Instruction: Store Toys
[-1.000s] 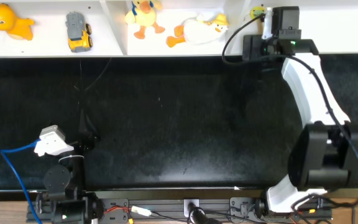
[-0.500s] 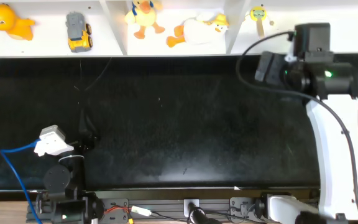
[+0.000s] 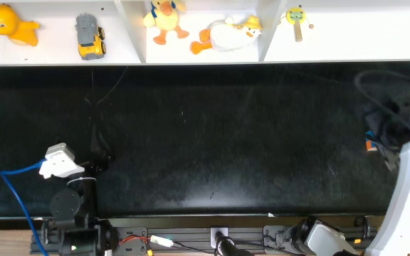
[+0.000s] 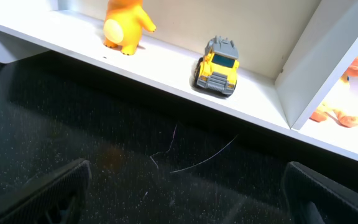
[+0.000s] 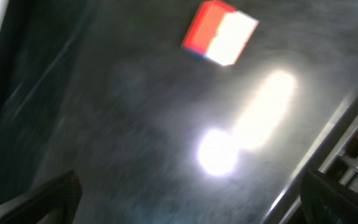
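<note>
Hanging over the black table [image 5: 104, 124], my right pincer [image 5: 188, 190] is spread near a red and white block [image 5: 219, 32]. My left pincer [image 4: 186, 174] is spread too, facing the yellow truck [image 4: 217, 66].

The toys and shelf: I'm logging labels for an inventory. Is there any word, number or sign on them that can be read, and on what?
No text can be read.
Yellow truck: no print shows.
Orange duck: plain, no marks.
Red and white block: too blurred to tell any print.
White shelf: no labels or signs show.
</note>
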You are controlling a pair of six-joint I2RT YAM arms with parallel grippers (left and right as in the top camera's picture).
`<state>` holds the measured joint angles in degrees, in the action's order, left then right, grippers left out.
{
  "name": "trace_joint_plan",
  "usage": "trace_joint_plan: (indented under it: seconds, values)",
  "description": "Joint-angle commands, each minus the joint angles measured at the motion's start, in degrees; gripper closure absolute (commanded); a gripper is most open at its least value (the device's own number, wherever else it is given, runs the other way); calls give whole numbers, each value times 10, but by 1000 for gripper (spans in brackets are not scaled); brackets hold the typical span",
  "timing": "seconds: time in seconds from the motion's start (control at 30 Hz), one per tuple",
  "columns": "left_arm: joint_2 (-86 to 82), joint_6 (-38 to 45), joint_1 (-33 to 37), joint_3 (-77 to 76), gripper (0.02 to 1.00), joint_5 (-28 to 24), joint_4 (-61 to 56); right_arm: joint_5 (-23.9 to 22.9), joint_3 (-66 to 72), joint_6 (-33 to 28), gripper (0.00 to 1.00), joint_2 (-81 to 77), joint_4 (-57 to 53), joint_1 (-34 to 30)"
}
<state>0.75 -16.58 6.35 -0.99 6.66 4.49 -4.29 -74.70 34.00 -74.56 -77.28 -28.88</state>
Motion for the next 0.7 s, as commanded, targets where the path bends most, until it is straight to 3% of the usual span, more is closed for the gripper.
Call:
trace_joint_plan:
  seconds: [0.03,0.27,0.7]
  values:
    - [-6,2,1,5,20,-6,-2,2,31,16,3,12,32,-68]
    - [-6,2,1,5,20,-5,-2,2,78,16,5,10,134,-131]
    - [-6,2,1,5,20,-5,-2,4,123,42,5,-87,260,-132]
